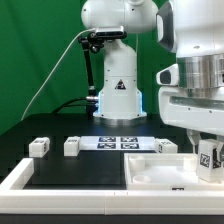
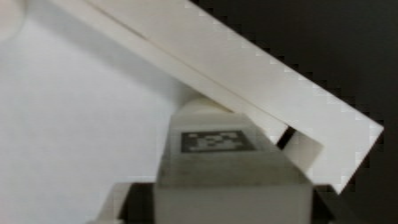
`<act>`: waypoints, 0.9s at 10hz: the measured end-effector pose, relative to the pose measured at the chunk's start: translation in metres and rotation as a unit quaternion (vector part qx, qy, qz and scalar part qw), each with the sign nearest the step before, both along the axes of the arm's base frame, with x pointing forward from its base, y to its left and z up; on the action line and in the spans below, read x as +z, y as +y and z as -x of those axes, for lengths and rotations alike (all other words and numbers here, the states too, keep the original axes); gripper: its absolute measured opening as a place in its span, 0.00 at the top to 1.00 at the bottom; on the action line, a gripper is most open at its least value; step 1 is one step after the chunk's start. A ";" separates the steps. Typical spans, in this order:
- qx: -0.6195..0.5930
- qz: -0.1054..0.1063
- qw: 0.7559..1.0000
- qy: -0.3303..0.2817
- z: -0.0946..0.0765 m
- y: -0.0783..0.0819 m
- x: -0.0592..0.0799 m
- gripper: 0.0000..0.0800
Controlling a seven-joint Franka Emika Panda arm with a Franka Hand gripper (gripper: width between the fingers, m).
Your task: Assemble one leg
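White leg, tag showing, gripped in the hand at the exterior view's four o'clock, by the tabletop edge on the black counter.

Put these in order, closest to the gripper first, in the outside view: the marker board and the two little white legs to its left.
The gripper is at the exterior view's right, shut on the held leg.
1. marker board, mid-table, nearest.
2. inner loose leg, just left of the board.
3. far-left leg, farthest.
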State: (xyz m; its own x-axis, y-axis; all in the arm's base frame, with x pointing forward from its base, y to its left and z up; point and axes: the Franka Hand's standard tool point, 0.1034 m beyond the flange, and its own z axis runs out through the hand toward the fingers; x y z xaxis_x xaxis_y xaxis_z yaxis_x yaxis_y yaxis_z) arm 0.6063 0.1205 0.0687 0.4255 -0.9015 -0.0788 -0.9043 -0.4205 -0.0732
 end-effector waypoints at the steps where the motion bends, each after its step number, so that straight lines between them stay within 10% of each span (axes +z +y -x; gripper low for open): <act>1: -0.028 -0.001 1.000 0.002 0.000 0.000 0.000 0.63; 5: -0.059 -0.012 0.998 0.009 0.001 -0.001 0.000 0.63; 7: 0.001 -0.013 1.000 0.004 -0.002 0.001 0.003 0.26; 9: 0.125 -0.005 0.992 -0.005 0.000 0.008 0.004 0.20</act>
State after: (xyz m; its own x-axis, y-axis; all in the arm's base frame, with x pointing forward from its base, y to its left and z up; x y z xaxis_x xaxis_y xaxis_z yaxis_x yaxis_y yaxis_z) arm 0.6065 0.1283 0.0725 0.6372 -0.7664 -0.0806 -0.7705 -0.6314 -0.0872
